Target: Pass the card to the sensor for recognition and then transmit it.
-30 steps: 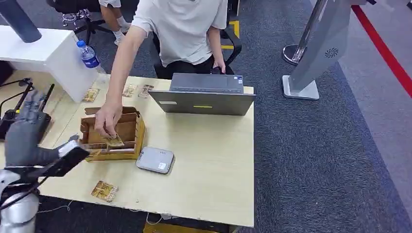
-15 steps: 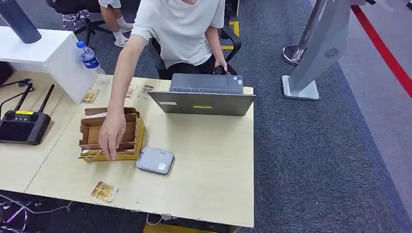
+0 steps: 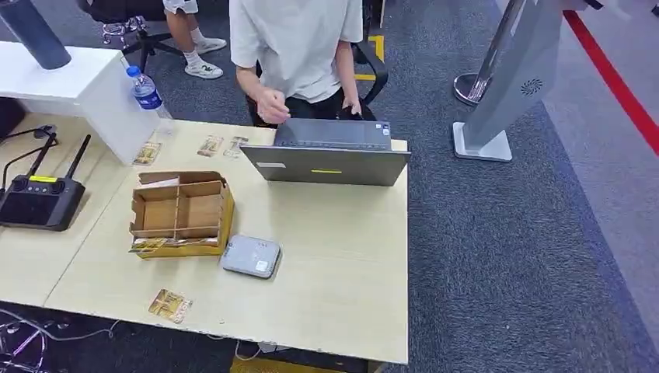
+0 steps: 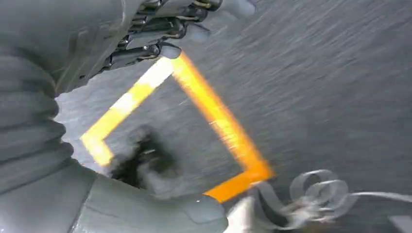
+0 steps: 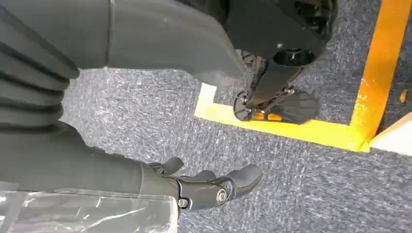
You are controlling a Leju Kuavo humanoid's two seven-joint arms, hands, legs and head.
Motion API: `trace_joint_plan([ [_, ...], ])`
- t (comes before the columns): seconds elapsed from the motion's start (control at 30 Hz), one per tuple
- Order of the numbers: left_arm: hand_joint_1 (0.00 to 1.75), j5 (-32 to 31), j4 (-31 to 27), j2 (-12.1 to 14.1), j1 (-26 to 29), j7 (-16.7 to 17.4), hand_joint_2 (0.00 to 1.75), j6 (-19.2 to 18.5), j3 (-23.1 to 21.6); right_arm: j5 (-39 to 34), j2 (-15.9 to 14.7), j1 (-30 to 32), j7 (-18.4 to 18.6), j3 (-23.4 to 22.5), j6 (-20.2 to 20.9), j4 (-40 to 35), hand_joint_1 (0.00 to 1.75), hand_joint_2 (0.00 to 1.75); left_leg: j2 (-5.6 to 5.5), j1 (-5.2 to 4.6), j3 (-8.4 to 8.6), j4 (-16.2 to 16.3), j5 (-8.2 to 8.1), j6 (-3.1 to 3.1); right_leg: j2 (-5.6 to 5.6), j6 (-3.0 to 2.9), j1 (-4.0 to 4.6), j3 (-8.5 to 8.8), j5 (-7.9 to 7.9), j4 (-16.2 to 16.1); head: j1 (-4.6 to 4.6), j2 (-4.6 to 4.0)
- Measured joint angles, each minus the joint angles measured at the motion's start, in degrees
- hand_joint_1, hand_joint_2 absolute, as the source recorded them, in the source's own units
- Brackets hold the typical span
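On the wooden table a patterned card lies flat near the front edge, at the left. A flat grey sensor sits just right of an open cardboard box. More cards lie in the box's front slot. My left hand hangs over dark carpet with its fingers apart, holding nothing; that view is blurred. My right hand also hangs over carpet, with nothing between its fingers and thumb.
A person in a white shirt sits behind an open laptop at the table's far edge. Three cards lie at the back left. A black remote controller and a water bottle are to the left. Yellow floor tape runs below.
My left hand, raised at the table's left a second ago, has dropped out of the head view. The person's arm has drawn back from the box to the laptop.
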Motion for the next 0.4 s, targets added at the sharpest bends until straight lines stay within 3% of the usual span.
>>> trace_joint_plan([
  [0.13,0.0,-0.11,0.94,-2.55,0.39,0.29,1.75,0.74,-4.99,-3.66,-0.02,0.64,0.66,3.79,0.02,-0.2,0.0,1.75,-0.01,0.03,0.01,0.0,0.0,-0.01,0.0,0.0,0.03,0.01,0.0,0.0,0.13,0.0],
  [0.17,0.0,0.13,0.98,-2.94,0.53,0.31,0.0,0.91,-6.42,-4.96,-0.04,0.82,0.74,4.78,-0.02,-0.33,0.0,1.75,0.0,0.03,0.02,0.0,-0.01,-0.01,0.0,0.0,0.03,0.01,0.0,0.0,0.08,0.0],
  [0.2,0.0,0.44,1.0,-3.21,0.61,0.4,0.0,1.01,-7.63,-6.02,-0.09,0.97,0.81,5.62,-0.04,-0.44,0.0,0.0,0.0,0.04,0.01,-0.01,-0.01,-0.01,0.0,0.0,0.03,0.01,-0.01,0.0,0.04,0.0],
  [0.4,0.0,2.04,1.05,-4.63,1.82,0.97,0.0,1.77,-15.78,-13.1,-0.66,2.41,1.62,11.44,-0.28,-1.29,0.0,0.0,-0.01,0.06,0.01,-0.01,-0.01,-0.01,0.0,0.0,0.06,0.01,-0.02,0.0,0.06,0.0],
])
